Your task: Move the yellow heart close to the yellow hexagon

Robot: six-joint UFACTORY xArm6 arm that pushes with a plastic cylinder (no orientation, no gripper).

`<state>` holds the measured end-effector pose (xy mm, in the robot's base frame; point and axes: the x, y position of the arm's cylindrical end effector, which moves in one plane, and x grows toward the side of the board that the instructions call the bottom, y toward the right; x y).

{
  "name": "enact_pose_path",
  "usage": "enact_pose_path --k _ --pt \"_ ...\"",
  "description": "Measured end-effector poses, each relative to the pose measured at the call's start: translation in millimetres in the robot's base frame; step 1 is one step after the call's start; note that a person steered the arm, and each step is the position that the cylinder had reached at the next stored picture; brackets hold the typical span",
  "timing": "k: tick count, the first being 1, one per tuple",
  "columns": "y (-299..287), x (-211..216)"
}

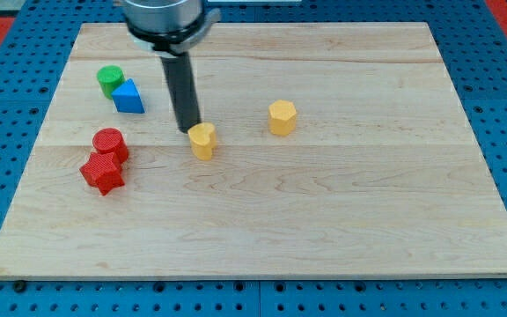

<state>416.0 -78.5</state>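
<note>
The yellow heart [202,140] lies on the wooden board [324,211], left of the middle. The yellow hexagon [282,117] stands to its right and a little higher in the view, about three block widths away, centre to centre. My tip [188,130] is at the heart's upper left edge, touching or almost touching it. The dark rod comes down from the view's top.
A green cylinder [109,80] and a blue triangular block [128,97] sit together at the upper left. A red cylinder [110,143] and a red star-shaped block [103,173] sit together at the left. Blue pegboard surrounds the board.
</note>
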Motion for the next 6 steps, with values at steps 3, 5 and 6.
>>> enact_pose_path --k 3,5,6 --pt "22.4 55.1" --pt "69.5 55.1" --pt "69.5 52.6"
